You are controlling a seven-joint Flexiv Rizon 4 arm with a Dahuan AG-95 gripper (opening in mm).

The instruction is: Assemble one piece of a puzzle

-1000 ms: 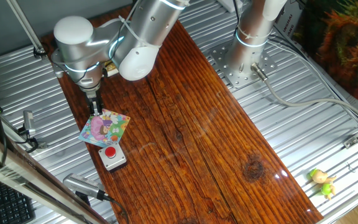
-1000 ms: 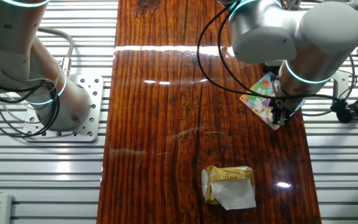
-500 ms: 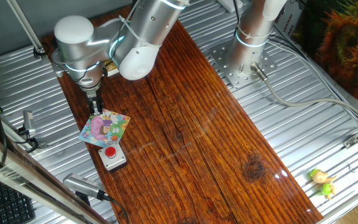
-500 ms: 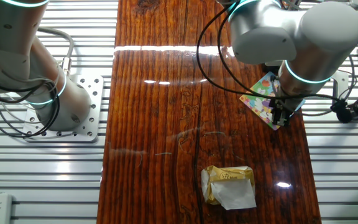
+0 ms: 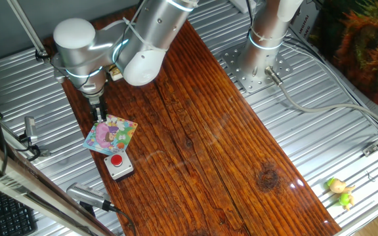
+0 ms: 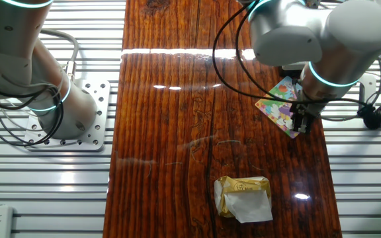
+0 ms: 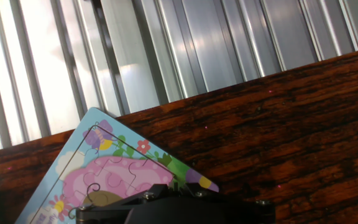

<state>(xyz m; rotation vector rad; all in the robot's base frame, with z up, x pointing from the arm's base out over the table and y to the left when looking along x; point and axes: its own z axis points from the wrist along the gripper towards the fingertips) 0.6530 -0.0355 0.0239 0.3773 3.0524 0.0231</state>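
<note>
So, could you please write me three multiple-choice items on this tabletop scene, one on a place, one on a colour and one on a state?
1. Where does the puzzle lie?
A. near one edge of the wooden table, beside the grey box
B. on the metal slats
C. on the crumpled wrapper

2. What colour is the button on the grey box?
A. green
B. red
C. blue

3. How does the gripper stand?
A. far off by the arm's base
B. lifted high, carrying the puzzle
C. pointing down at the puzzle's edge

Answers: 1 A, the fixed views show it flat on the wood next to the box; 2 B, the button is plainly red; 3 C, its fingers reach down to the board's edge.
</note>
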